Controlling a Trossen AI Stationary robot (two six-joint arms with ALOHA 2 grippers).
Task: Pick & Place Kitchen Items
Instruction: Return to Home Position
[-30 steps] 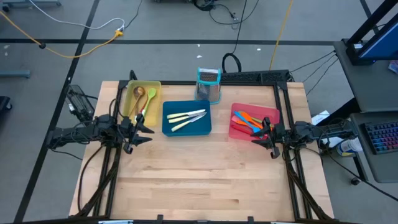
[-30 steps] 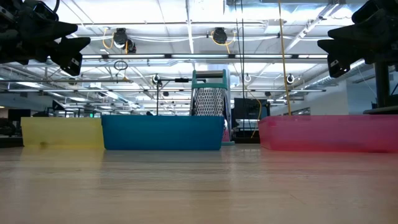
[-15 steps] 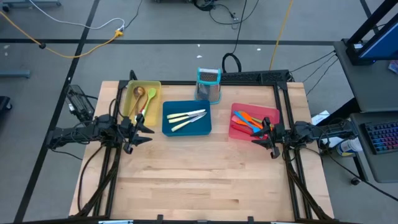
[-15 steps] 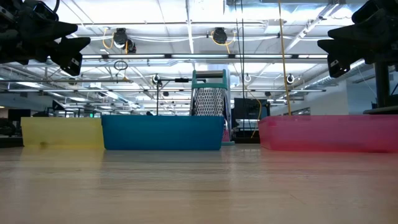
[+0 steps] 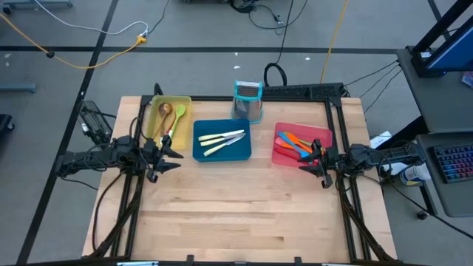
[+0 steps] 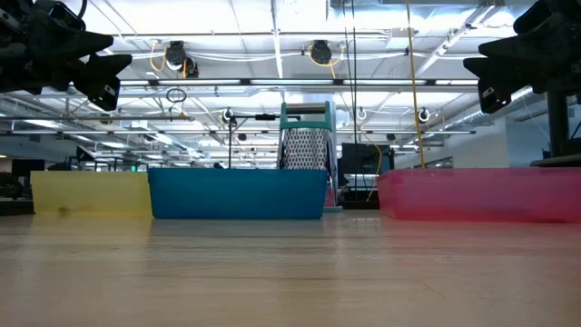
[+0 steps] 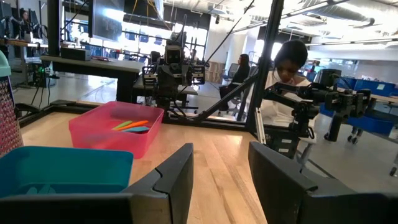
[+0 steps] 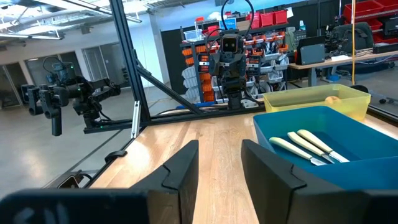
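1. Apparently nothing has shifted over the last second: both arms sit exactly as they did, so the return home looks finished.
2. At the table's left edge the left tool point(image 5: 171, 157) hangs released and empty, just beside the yellow tray point(image 5: 174, 99).
3. At the right edge the right tool point(image 5: 307, 164) is likewise released and empty, just beside the red tray point(image 5: 321, 133).
4. Along the far edge, the spoons point(image 5: 168, 114) lie in the yellow tray, the knives point(image 5: 222, 138) in the blue tray point(image 5: 236, 153), and the spatulas point(image 5: 295, 144) in the red tray; the grater point(image 5: 248, 100) stands behind the blue tray.
5. No utensil shows outside a tray, so the sorting seems complete.
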